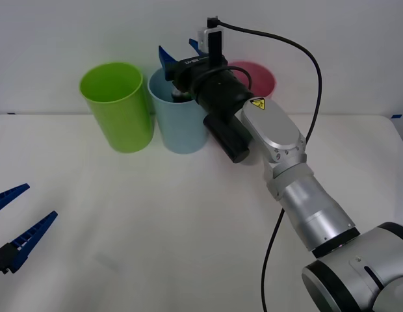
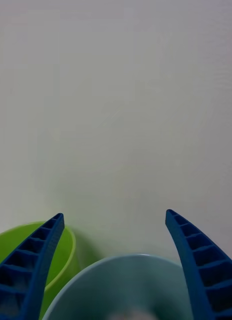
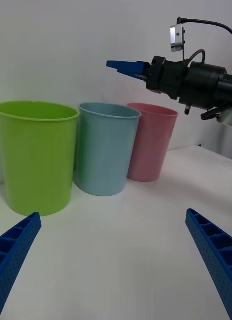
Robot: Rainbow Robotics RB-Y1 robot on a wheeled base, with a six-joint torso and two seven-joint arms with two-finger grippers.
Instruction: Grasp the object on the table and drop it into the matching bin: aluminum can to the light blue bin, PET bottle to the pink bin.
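A plain white wall backs a white worktop (image 1: pixel 188 214) where three bins stand in a row: green bin (image 1: pixel 117 107), blue bin (image 1: pixel 179 120) and pink bin (image 1: pixel 257 75), the blue one between the other two and close beside each. The right tool (image 1: pixel 179 53) hangs over the mouth of the blue bin, its ribbed blue fingers (image 2: pixel 196 260) spread wide with nothing between them. A dark shape just inside the blue rim in the front view may be the can (image 1: pixel 179 96); it is mostly hidden, so that cannot be said for certain, and no can lies on the worktop. If so, the drop looks done and the arm needs only to draw back clear of the rims. The left tool (image 1: pixel 16 224) waits raised at the near left edge of the worktop, fingers spread and empty. A small drinks can of this kind is likely light, thin-walled and smooth, easily dented or slipped by a hard squeeze; the sound hold would be across the middle of its printed side, not the tabbed top.
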